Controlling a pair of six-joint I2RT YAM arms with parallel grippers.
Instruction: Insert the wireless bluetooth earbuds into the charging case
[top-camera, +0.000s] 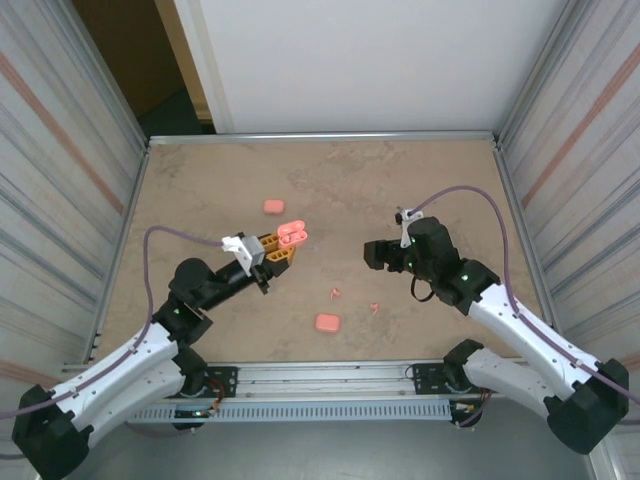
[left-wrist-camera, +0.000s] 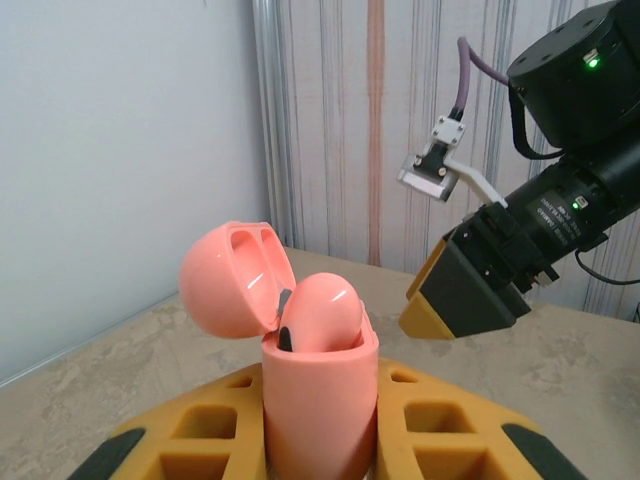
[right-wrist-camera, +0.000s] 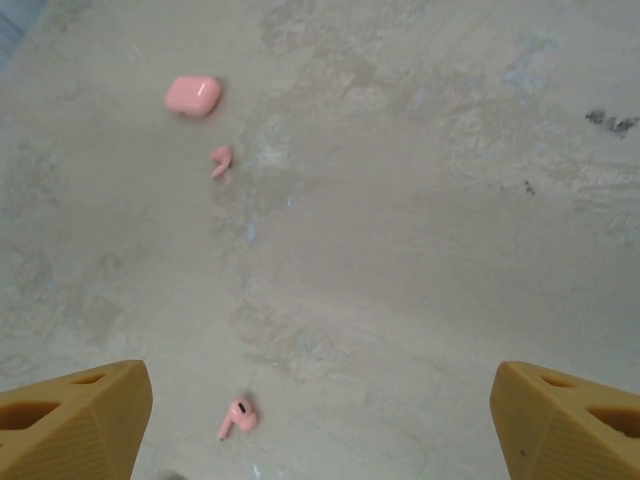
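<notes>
My left gripper (top-camera: 279, 250) (left-wrist-camera: 320, 445) is shut on the charging case (top-camera: 291, 235) (left-wrist-camera: 320, 405), a pink case held upright between the yellow fingers (left-wrist-camera: 190, 445). Its lid (left-wrist-camera: 235, 278) is flipped open to the left. One pink earbud (left-wrist-camera: 320, 310) sits in the case, its rounded head above the rim. Two loose earbuds lie on the table: one (top-camera: 335, 293) (right-wrist-camera: 221, 159) and another (top-camera: 375, 307) (right-wrist-camera: 238, 415). My right gripper (top-camera: 375, 252) (right-wrist-camera: 320, 425) (left-wrist-camera: 470, 290) hovers above the table, open and holding nothing, with the nearer earbud below, close to its left finger (right-wrist-camera: 75, 420).
A closed pink case (top-camera: 327, 323) (right-wrist-camera: 192, 95) lies near the front of the table (top-camera: 440, 180), and a second closed one (top-camera: 273, 206) sits behind the left gripper. Metal-framed walls (top-camera: 560, 130) close in both sides.
</notes>
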